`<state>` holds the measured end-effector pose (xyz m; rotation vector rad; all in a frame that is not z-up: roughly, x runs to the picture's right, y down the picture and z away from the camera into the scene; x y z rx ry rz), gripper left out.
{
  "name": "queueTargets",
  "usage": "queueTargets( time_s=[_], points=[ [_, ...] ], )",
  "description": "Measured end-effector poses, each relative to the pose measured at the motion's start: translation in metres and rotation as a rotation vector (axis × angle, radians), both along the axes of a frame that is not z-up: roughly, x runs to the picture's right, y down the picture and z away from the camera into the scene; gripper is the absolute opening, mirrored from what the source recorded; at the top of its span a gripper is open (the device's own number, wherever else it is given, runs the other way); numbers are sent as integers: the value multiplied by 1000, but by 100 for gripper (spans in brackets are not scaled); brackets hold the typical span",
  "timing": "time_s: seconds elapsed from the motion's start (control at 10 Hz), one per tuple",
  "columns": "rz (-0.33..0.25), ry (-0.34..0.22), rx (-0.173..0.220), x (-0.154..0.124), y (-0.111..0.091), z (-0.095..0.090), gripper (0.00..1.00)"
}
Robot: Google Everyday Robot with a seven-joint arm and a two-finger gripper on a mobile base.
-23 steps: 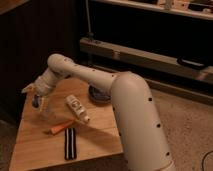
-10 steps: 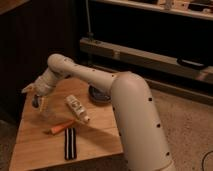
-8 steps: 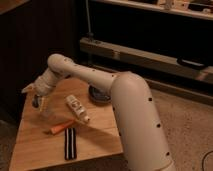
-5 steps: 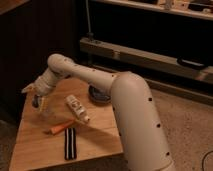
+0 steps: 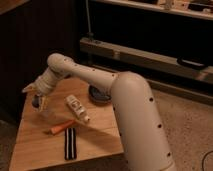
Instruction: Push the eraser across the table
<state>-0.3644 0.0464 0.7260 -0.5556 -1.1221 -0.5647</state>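
The eraser (image 5: pixel 70 143), a narrow black block with pale lengthwise stripes, lies near the front edge of the light wooden table (image 5: pixel 35 146). My gripper (image 5: pixel 40 103) hangs over the table's left side, well behind and to the left of the eraser and apart from it. It is open, with nothing between its fingers. The white arm reaches in from the right and crosses over the back of the table.
An orange carrot (image 5: pixel 62 127) lies just behind the eraser. A white labelled tube (image 5: pixel 77 108) lies at the middle of the table. A dark round dish (image 5: pixel 97 95) sits at the back, partly under the arm. Dark furniture and a metal rail stand behind.
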Motion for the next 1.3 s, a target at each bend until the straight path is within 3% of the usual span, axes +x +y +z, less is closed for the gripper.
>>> queueTargets(
  time_s=[0.1,0.2,0.3,0.6,0.9,1.0,1.2,1.3],
  points=[
    [-40,3,65,12,-8,-6,80],
    [-117,10,128,31,-15,-14,80],
    [-229,23,171,53,-19,-24,80],
    [-345,43,209,80,-26,-37,80],
    [-361,39,223,76,-25,-39,80],
    [-383,34,261,74,-22,-39,80],
    [-475,-47,412,71,-6,-46,80],
    [-521,-83,476,83,4,-48,80]
  ],
)
